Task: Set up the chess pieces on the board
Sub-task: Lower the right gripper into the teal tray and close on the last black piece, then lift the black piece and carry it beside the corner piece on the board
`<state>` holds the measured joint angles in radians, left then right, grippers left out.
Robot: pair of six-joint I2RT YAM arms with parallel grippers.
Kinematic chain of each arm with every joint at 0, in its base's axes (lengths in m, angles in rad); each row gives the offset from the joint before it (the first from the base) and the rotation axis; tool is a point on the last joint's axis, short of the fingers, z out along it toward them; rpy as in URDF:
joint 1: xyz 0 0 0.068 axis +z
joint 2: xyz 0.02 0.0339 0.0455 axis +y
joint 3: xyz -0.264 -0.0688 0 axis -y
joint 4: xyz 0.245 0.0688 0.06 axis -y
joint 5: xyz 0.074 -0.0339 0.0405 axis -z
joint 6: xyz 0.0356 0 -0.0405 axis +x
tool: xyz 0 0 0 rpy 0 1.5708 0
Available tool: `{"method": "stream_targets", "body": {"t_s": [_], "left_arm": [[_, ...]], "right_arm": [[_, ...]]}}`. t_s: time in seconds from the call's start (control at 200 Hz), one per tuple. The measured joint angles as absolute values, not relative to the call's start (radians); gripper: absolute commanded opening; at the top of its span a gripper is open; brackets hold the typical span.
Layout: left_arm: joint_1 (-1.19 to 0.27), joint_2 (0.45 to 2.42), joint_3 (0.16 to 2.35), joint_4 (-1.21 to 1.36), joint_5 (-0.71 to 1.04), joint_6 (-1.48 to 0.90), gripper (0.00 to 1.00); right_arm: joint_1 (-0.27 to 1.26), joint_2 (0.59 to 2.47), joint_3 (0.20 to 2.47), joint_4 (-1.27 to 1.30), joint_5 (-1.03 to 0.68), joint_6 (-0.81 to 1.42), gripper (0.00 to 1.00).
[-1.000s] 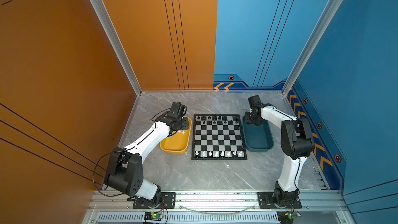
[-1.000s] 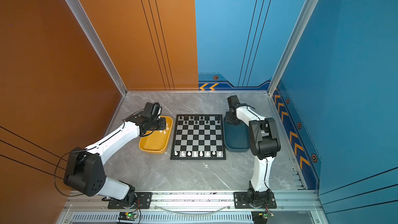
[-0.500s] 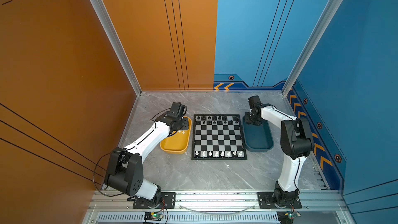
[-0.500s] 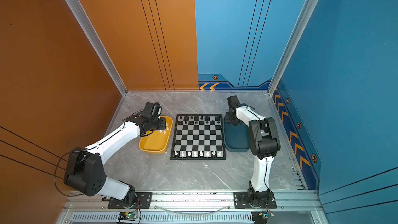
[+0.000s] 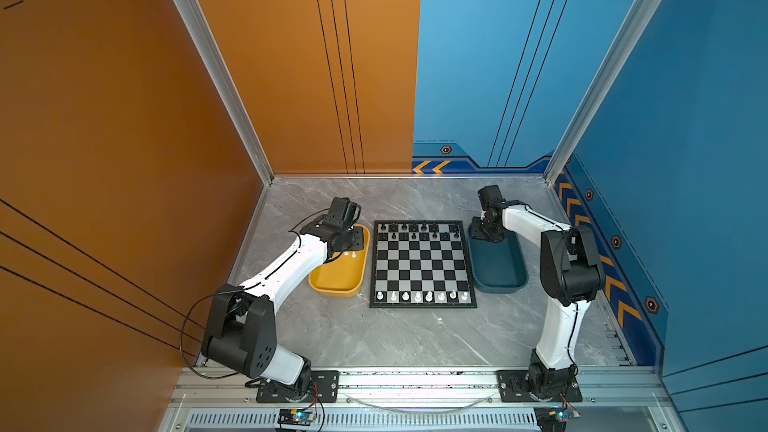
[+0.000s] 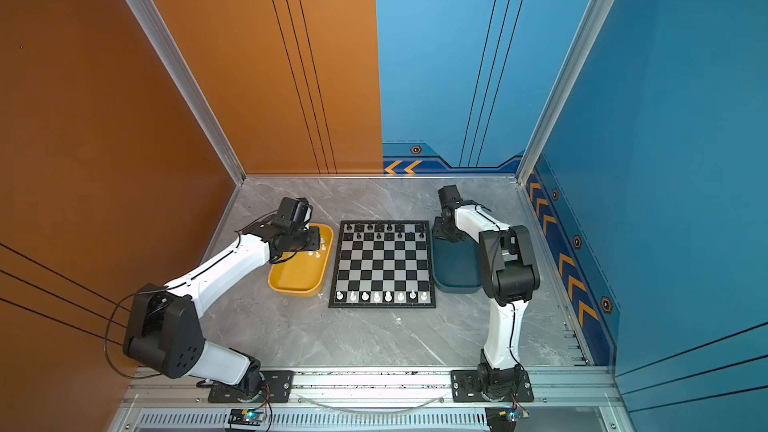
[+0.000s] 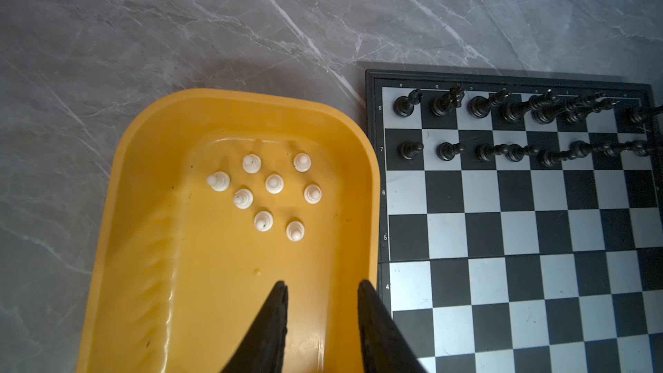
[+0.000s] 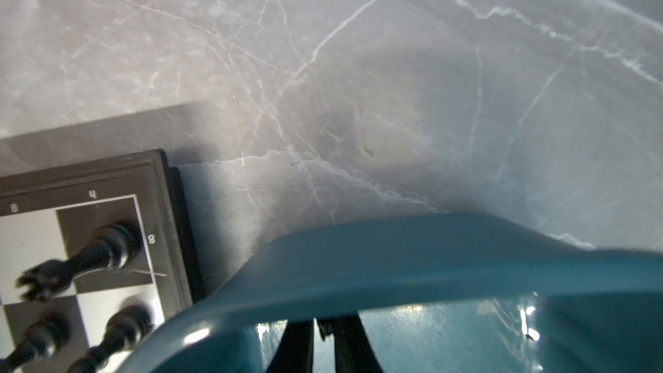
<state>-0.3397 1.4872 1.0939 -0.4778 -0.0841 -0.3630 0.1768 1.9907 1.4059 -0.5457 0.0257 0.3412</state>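
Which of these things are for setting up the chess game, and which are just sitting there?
For the job:
- board
- black pieces, standing on its two far rows
- white pieces, along its near row
- eight white pawns, not on it yet

Just there:
- yellow tray, only holding those pawns
- dark blue tray
- marble tabletop

One board (image 5: 422, 268), two trays (image 5: 332, 289) (image 5: 498, 280) (eight loose pawns (image 7: 274, 184)).

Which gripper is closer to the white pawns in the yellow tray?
Left. The left gripper hovers over the yellow tray, the white pawns just ahead of its fingers. The right gripper sits in the dark blue tray, across the board from them.
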Motion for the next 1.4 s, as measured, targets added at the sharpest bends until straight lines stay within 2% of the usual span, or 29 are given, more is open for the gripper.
{"method": "stream_targets", "body": {"t_s": [0.165,0.536,0.826,0.966,1.171,1.402], "left_arm": [[-0.34,1.487,1.094,-0.478,-0.084,-0.363,0.35],[-0.34,1.487,1.094,-0.478,-0.083,-0.363,0.35],[-0.34,1.487,1.094,-0.478,-0.077,-0.363,0.35],[-0.34,1.487,1.094,-0.478,-0.077,-0.363,0.35],[-0.34,1.487,1.094,-0.478,-0.077,-0.363,0.34],[-0.34,1.487,1.093,-0.478,-0.077,-0.363,0.34]], "right_arm": [[0.177,1.998,1.419,-0.547,0.025,0.341,0.0],[0.191,1.989,1.424,-0.594,0.059,0.337,0.0],[0.244,1.809,1.427,-0.658,0.12,0.317,0.0],[0.299,1.784,1.484,-0.681,0.129,0.31,0.0],[0.389,1.831,1.615,-0.706,0.128,0.288,0.0],[0.446,1.996,1.733,-0.728,0.116,0.276,0.0]]}}
